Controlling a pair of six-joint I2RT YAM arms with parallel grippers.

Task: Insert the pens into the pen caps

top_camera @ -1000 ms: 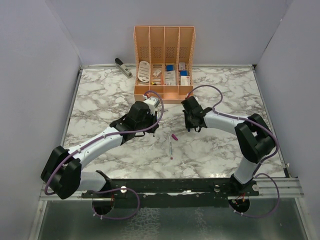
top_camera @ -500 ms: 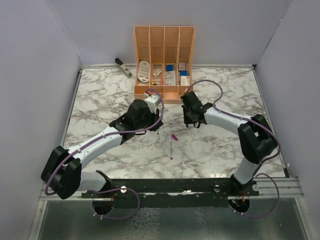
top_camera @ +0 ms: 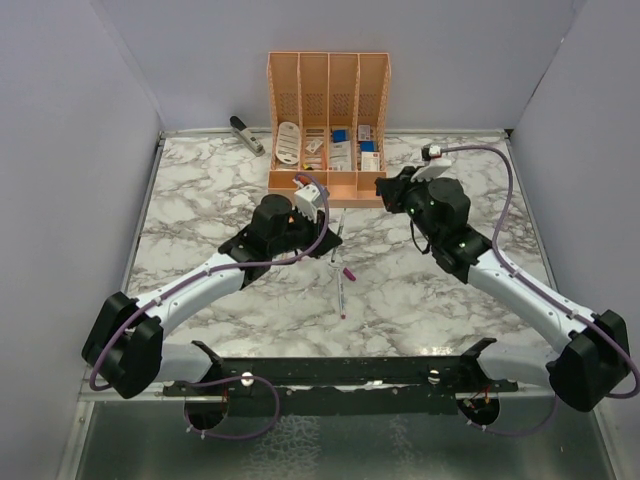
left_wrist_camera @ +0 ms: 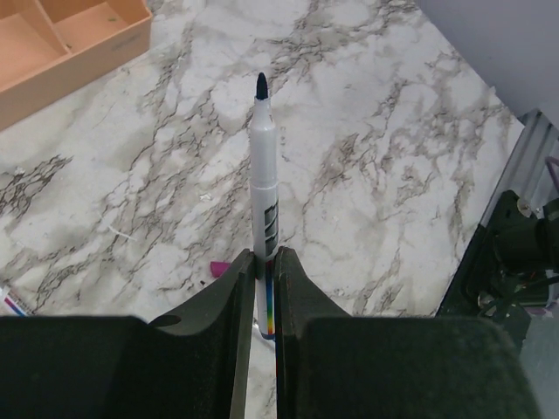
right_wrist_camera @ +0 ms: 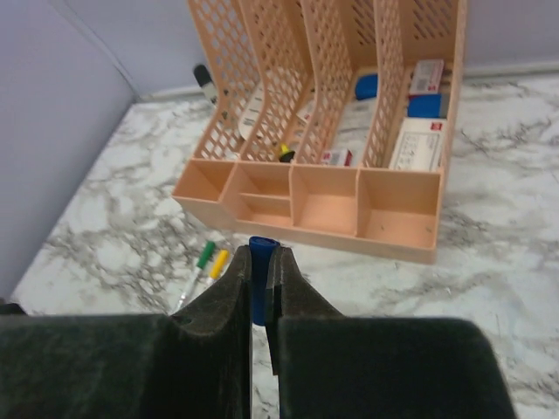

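My left gripper [top_camera: 328,240] is shut on a white-grey pen [left_wrist_camera: 264,175] near its back end, and the dark tip points away from the fingers, above the marble. My right gripper [top_camera: 384,189] is shut on the blue cap [right_wrist_camera: 259,262] in front of the organiser, with the cap's end showing between the fingertips. Another pen [top_camera: 341,295] lies on the table in the middle, with a purple cap [top_camera: 350,272] beside it; this cap also shows in the left wrist view [left_wrist_camera: 218,271]. A green-capped pen [right_wrist_camera: 203,256] and a yellow-capped pen [right_wrist_camera: 218,262] lie side by side left of my right gripper [right_wrist_camera: 259,255].
The peach organiser [top_camera: 328,185] stands at the back middle, with white and blue items in its slots, and its low front tray [right_wrist_camera: 306,205] is just beyond the right gripper. A grey stapler [top_camera: 245,133] lies at the back left. Walls close off the table on three sides.
My right arm has swung out to the right and its gripper has risen and turned to face left by the organiser. My left gripper has turned and shifted right with the pen.
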